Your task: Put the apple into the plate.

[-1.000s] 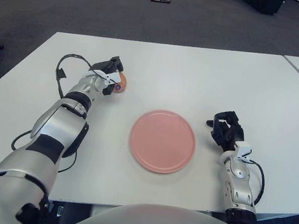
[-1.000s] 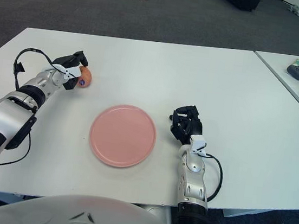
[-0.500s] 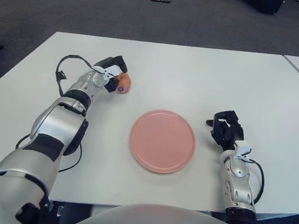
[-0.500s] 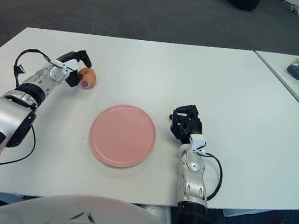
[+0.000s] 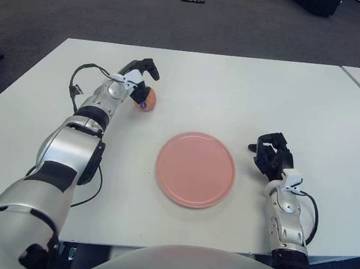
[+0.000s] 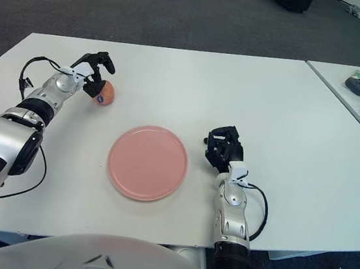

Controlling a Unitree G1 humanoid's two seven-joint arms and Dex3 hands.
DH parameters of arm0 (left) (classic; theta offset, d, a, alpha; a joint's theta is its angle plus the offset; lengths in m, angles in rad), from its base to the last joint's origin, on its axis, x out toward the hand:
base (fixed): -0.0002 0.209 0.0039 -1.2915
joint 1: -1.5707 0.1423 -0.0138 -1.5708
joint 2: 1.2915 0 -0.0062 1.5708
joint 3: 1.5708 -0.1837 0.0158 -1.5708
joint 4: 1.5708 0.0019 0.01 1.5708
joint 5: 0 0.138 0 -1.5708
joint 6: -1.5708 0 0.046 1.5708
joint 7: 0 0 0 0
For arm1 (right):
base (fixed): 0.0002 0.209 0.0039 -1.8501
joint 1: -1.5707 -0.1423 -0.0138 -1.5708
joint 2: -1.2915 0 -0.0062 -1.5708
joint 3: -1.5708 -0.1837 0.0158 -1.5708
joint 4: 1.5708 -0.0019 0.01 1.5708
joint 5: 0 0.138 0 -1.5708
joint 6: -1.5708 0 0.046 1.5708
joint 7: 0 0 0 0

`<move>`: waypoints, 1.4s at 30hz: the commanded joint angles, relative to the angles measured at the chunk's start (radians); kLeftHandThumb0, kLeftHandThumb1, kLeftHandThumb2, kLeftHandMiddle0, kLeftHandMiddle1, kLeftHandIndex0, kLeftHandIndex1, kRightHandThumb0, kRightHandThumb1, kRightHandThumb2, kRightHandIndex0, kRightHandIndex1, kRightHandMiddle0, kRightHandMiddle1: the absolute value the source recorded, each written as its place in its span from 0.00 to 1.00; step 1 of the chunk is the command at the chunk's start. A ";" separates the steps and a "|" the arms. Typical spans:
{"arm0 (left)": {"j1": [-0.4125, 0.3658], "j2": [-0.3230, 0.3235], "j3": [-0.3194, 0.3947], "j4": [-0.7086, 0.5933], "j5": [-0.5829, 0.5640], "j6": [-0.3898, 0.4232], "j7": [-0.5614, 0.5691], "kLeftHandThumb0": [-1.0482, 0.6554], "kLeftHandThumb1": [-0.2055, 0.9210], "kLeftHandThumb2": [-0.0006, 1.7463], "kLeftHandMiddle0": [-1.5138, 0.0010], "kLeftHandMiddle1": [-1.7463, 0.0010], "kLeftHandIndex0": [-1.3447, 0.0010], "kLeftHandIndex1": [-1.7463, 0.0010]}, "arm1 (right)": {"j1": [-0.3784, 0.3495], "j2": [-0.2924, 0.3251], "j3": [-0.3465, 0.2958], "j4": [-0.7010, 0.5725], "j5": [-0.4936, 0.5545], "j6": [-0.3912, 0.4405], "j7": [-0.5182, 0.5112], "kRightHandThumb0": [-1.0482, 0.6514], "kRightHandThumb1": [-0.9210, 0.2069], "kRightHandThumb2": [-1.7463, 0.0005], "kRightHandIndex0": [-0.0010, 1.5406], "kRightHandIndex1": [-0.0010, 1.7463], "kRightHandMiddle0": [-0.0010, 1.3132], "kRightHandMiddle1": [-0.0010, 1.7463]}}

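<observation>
**Left hand rises above the apple**

The small orange-red apple with a dark sticker [image 5: 147, 99] lies on the white rectangular surface [image 5: 237, 95], up and to the left of the round pink plate [image 5: 196, 169] and well apart from it. The left hand [image 5: 138, 77] is just behind the apple, with its dark fingers [image 5: 150, 67] curled above the fruit; they hold nothing. One second ago the fingers were closed around the apple, and half a second ago they were still beside it. Now the apple is free and sits at almost the same place. The right hand [image 5: 271, 154] shows just right of the plate, fingers curled and holding nothing, unchanged from before.
</observation>
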 commanded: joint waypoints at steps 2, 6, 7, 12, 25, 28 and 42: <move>0.000 -0.009 0.029 -0.050 -0.046 -0.057 -0.055 0.61 0.22 0.92 0.43 0.06 0.56 0.00 | -0.017 -0.001 -0.002 0.016 0.006 0.003 -0.001 0.41 0.08 0.63 0.29 0.70 0.18 1.00; 0.014 -0.011 0.029 -0.070 -0.054 -0.087 -0.068 0.61 0.21 0.92 0.43 0.05 0.56 0.00 | -0.017 0.000 -0.001 0.014 0.006 0.007 -0.003 0.41 0.08 0.63 0.29 0.70 0.19 1.00; 0.022 -0.014 0.029 -0.083 -0.059 -0.103 -0.074 0.61 0.21 0.92 0.43 0.05 0.56 0.00 | -0.017 0.000 -0.001 0.013 0.006 0.008 -0.003 0.41 0.08 0.63 0.29 0.70 0.19 1.00; 0.047 -0.020 0.035 -0.127 -0.082 -0.143 -0.108 0.61 0.21 0.93 0.43 0.05 0.56 0.00 | -0.017 0.003 0.000 0.008 0.013 0.009 0.002 0.41 0.09 0.62 0.29 0.70 0.19 1.00; 0.060 0.003 -0.033 -0.182 0.014 -0.162 -0.062 0.61 0.20 0.93 0.42 0.06 0.55 0.00 | -0.016 0.004 0.002 0.004 0.014 0.003 0.005 0.41 0.06 0.65 0.29 0.68 0.18 1.00; 0.034 0.026 -0.106 -0.158 0.134 -0.151 0.050 0.61 0.22 0.93 0.45 0.03 0.56 0.01 | -0.015 0.005 0.002 0.000 0.012 0.011 0.001 0.41 0.05 0.65 0.29 0.68 0.17 1.00; -0.061 0.038 -0.395 -0.008 0.509 0.119 0.358 0.06 0.78 0.35 0.99 0.87 0.99 0.78 | -0.022 0.004 0.005 0.004 0.005 0.012 -0.007 0.41 0.05 0.65 0.29 0.68 0.17 1.00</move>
